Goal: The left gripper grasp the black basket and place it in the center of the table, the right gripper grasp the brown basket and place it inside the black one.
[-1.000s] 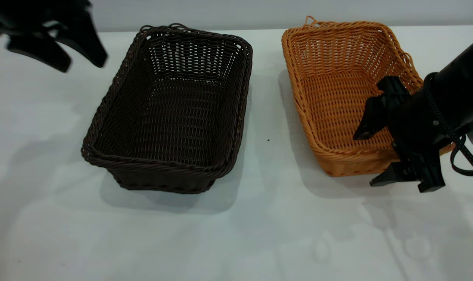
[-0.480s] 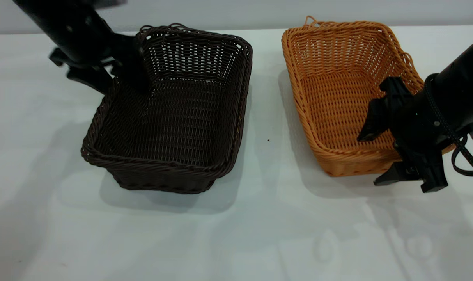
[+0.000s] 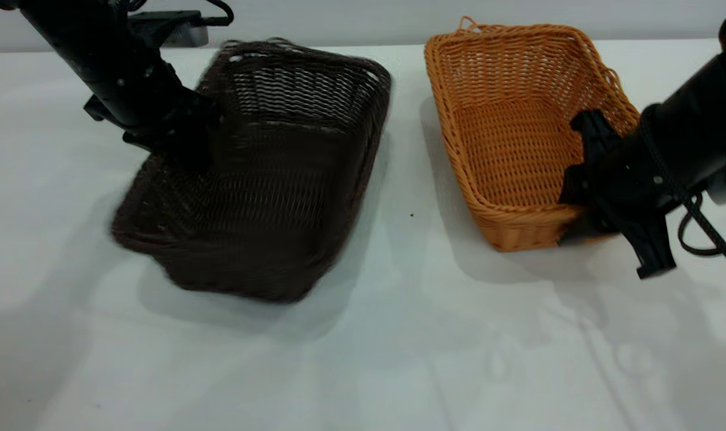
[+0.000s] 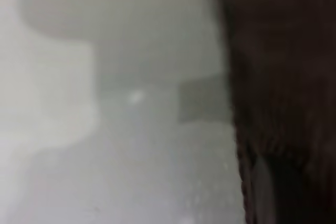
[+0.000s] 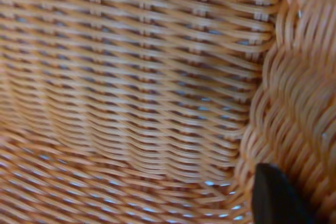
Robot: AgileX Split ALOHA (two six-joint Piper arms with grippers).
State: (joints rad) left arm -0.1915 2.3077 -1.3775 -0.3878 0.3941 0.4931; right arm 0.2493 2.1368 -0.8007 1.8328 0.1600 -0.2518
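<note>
Two hands are at work, one on each basket. The left hand is closed over the left long rim of the black basket, about midway along it; the fingers themselves are lost against the dark weave. That basket sits left of centre on the counter, smeared with motion blur in the exterior view. The right hand is clamped on the near right corner of the brown basket, one finger inside the wall and one outside; in the right wrist view a black fingertip lies against the braided rim.

A strip of bare counter separates the two baskets, and a wide open stretch lies in front of both. The brown basket's far rim reaches almost to the counter's back edge.

Both baskets are rectangular woven wicker with flaring sides and braided rims: one very dark brown-black, the other orange-tan with small loose loops at its rim. The counter is plain, pale grey-white. No writing is legible.
</note>
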